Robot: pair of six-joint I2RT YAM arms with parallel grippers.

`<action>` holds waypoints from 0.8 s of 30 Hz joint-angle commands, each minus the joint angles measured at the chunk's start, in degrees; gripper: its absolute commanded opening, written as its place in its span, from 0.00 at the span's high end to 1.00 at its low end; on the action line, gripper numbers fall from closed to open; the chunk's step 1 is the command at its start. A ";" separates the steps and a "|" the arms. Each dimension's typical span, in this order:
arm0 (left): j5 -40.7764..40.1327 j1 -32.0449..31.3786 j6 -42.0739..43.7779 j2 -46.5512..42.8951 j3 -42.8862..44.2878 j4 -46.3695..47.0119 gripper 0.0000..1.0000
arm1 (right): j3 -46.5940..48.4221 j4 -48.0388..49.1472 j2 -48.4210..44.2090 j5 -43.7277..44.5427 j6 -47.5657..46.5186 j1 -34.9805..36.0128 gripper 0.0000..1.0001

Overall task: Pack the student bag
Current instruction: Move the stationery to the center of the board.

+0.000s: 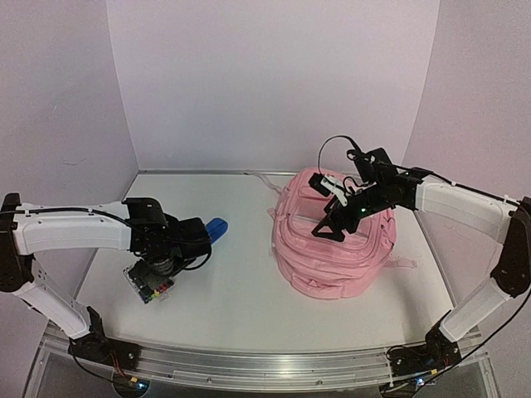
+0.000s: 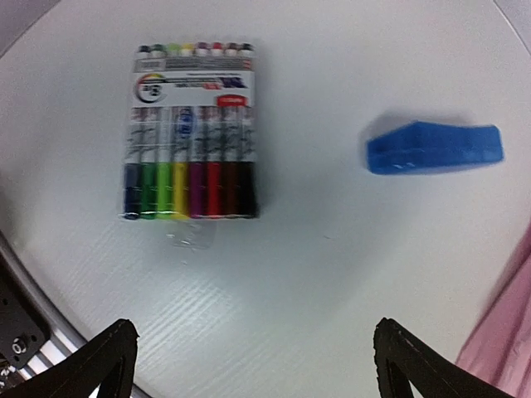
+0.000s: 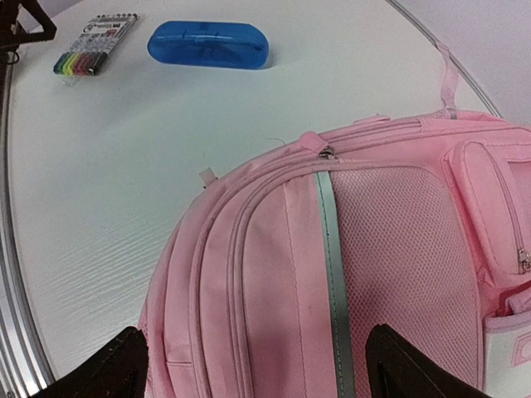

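The pink student bag lies flat at the right of the table, zips shut; it fills the right wrist view. My right gripper hovers open just above its front panel, holding nothing. A pack of coloured markers lies at the left; it shows in the left wrist view and small in the right wrist view. A blue case lies beside it, also in the left wrist view and in the right wrist view. My left gripper is open and empty above the table between the markers and the case.
White walls close in the table at the back and sides. A metal rail runs along the near edge. A pink strap of the bag trails toward the back wall.
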 commanded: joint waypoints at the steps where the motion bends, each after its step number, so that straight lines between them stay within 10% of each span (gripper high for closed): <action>1: 3.13 -0.10 -26.65 -3.92 -5.19 -16.13 0.00 | 3.24 -1.03 0.15 -2.06 2.75 0.31 0.09; 13: -0.69 3.71 -22.26 -27.81 -25.75 -8.57 0.00 | 7.11 -4.29 0.35 -4.11 6.01 0.25 0.02; 24: 7.42 12.95 2.98 -13.39 -23.74 14.96 0.00 | 9.01 -6.01 1.69 -5.57 6.39 0.25 0.02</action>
